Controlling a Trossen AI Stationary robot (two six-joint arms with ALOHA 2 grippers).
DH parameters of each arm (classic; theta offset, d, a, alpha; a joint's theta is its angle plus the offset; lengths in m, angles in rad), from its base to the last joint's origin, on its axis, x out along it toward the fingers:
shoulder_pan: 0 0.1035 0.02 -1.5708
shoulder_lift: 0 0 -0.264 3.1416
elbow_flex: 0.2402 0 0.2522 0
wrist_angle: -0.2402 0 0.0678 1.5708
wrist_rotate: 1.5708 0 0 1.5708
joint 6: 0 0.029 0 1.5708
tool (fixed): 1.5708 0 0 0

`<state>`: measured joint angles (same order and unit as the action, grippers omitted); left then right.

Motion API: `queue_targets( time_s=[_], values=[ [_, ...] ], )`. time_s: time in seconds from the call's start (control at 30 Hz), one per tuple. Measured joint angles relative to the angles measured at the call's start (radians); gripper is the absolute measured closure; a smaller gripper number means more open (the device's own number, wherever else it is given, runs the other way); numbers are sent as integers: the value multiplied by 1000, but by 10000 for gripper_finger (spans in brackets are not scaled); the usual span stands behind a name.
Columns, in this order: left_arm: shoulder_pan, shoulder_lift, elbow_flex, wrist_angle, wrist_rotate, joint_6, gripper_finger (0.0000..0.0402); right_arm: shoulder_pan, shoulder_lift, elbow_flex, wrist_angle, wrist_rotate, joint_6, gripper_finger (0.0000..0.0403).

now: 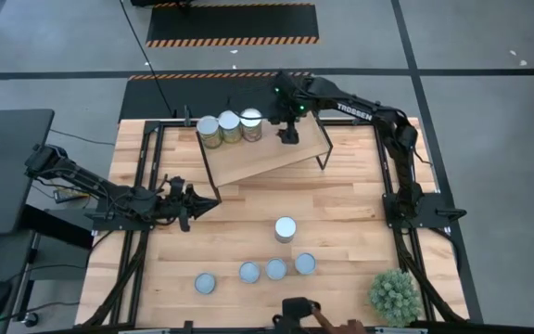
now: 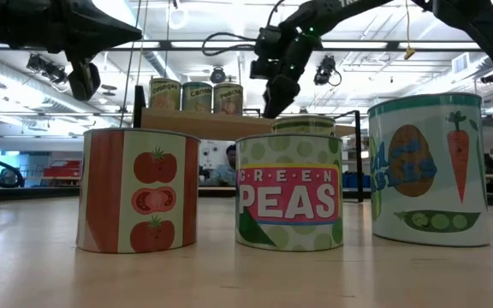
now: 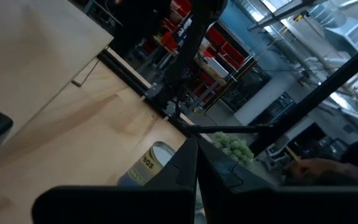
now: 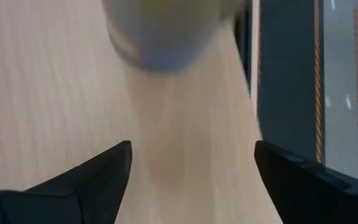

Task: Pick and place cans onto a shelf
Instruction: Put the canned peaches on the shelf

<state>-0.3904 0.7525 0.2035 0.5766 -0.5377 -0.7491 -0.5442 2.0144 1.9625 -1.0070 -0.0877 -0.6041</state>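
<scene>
The shelf (image 1: 267,158) stands slanted at the table's far side, with three cans (image 1: 230,126) in a row on its far left end. My right gripper (image 1: 288,132) hovers open over the shelf just right of that row; the nearest can (image 4: 160,31) shows blurred ahead of its fingers. Several more cans stand on their bases on the tabletop: one alone (image 1: 286,229) and a row nearer the front (image 1: 262,271). My left gripper (image 1: 187,206) is shut on nothing above the table's left side.
A spiky green plant ball (image 1: 395,295) sits at the near right corner. Black frame rails (image 1: 146,167) run along the table's sides. Bare wood lies between the shelf and the loose cans. A dark object (image 1: 297,311) sits at the near edge.
</scene>
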Motion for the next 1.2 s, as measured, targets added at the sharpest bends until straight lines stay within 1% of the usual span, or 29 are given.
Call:
queue_targets(
  time_s=[0.03, 0.17, 0.27, 0.4, 0.6, 0.67, 0.83, 0.93, 1.2],
  values=[
    [0, 0, 0, 0, -1, 9, 386, 9, -4, 0, -18, 18, 23, 57],
    [2, 0, 0, -3, -10, 59, 386, 50, -20, 0, 1, 20, 113, 57],
    [2, 0, 0, -4, -16, 80, 386, 74, -21, 1, 62, 39, 194, 57],
    [2, 0, 0, -4, -16, 73, 386, 98, -22, -18, 176, 35, 246, 57],
    [0, 0, 0, -4, -15, 34, 386, 111, -8, -22, 248, 51, 266, 57],
    [0, 0, 0, -4, -15, 27, 386, 111, -1, -24, 249, 73, 265, 57],
    [0, 0, 0, -4, -15, 22, 386, 109, 5, -24, 255, 73, 263, 57],
    [0, 0, 0, -4, -15, 21, 386, 109, 5, -24, 262, 96, 261, 57],
    [0, 0, 0, -4, -15, 20, 386, 100, 5, -24, 270, 97, 261, 57]
  ],
)
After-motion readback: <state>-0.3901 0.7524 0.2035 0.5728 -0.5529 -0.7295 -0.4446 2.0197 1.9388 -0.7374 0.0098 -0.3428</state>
